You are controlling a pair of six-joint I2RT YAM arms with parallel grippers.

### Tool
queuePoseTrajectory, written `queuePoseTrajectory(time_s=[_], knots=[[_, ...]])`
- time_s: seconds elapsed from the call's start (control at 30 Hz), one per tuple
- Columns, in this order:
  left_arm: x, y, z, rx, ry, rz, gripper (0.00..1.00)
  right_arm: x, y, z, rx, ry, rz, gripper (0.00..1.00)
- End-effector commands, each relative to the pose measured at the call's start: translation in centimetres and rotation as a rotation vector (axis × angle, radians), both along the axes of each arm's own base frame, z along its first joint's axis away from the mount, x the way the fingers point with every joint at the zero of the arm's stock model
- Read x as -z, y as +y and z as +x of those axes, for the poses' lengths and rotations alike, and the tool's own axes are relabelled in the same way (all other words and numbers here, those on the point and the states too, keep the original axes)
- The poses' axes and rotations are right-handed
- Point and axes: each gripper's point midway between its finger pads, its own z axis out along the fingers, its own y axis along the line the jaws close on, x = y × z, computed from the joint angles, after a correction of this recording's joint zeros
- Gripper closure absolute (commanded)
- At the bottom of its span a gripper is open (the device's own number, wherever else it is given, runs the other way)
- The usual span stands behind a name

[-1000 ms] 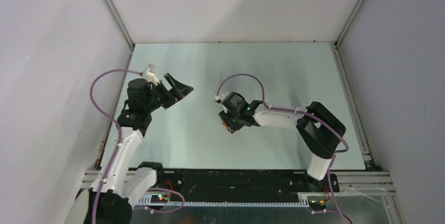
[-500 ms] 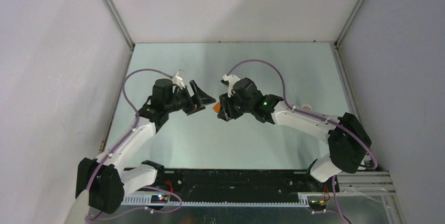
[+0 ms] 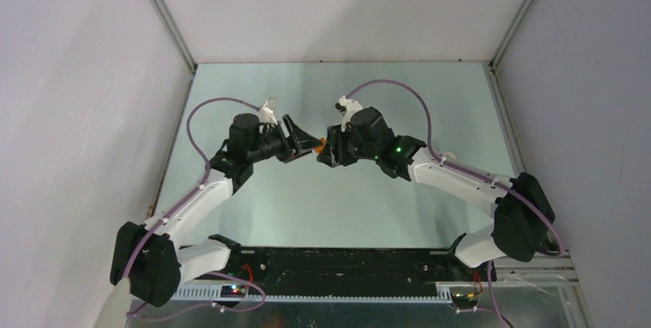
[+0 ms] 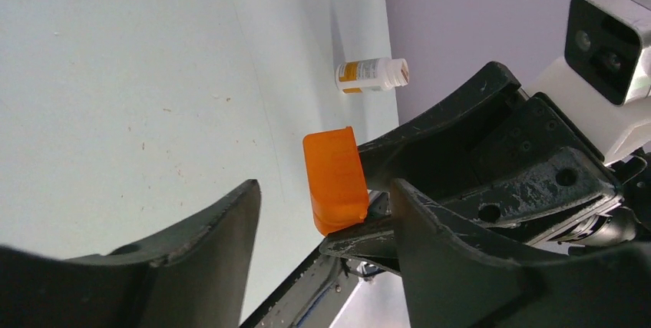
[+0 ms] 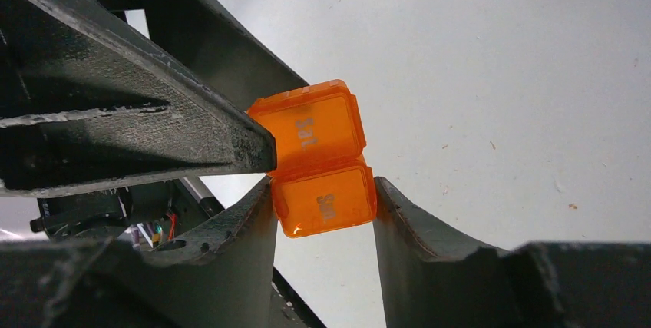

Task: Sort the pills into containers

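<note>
Orange container [image 5: 318,159], a small translucent box of two joined cells marked Sat and Sun, hangs in mid-air above the middle of the table, between two robot grippers that meet tip to tip.

A pale green table [image 3: 345,213] forms the floor of a white-walled booth. The left arm [image 3: 192,197] and right arm [image 3: 460,178] reach inward from the near edge, each bent at the elbow, so their ends face one another.

This looks like a handover, and it could go wrong. If the holding side lets go before the receiving side has both fingers seated, the box would drop to the table. A push on one side alone could twist it askew in the grip. The two sets of fingers also sit very close and could knock together.

The right gripper [image 5: 322,190] pinches the Sun cell, with one finger pressed flat on each side. The left gripper [image 3: 307,146] is spread partway, its fingers on either side of the Sat cell. One of its fingertips [image 5: 230,140] touches that cell's edge. The other stands apart, with bare table showing in the gap.

A white pill bottle [image 4: 371,74], uncapped, stands upright near the table's edge by a wall, well apart from the grippers. No loose pills show.
</note>
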Motion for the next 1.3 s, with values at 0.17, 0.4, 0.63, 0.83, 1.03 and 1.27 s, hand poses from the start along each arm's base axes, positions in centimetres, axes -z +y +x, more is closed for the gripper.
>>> queuePoseTrajectory(time_s=[0.17,0.4,0.63,0.83,1.03,1.27], knots=[[-2.6,-0.9,0.7,-0.020,-0.062,-0.044,0.46,-4.1,0.7,0.7,0.032,-0.023,0.132,0.62],[-2.5,-1.1,0.6,-0.008,-0.049,-0.039,0.54,-4.7,0.9,0.4,0.011,0.027,0.182,0.63],[-1.9,-1.3,0.5,0.015,-0.041,-0.023,0.83,-5.4,1.3,-0.5,-0.049,0.053,0.222,0.64],[-1.6,-1.2,0.4,0.015,-0.041,-0.010,1.00,-5.9,1.3,-0.9,-0.092,0.079,0.253,0.61],[-1.9,-1.1,0.6,0.015,-0.063,-0.002,1.00,-4.7,-1.1,1.2,0.081,0.072,0.191,0.36],[-2.1,-1.1,0.7,0.014,-0.074,0.003,1.00,-4.3,-3.8,2.6,0.205,0.039,0.185,0.28]])
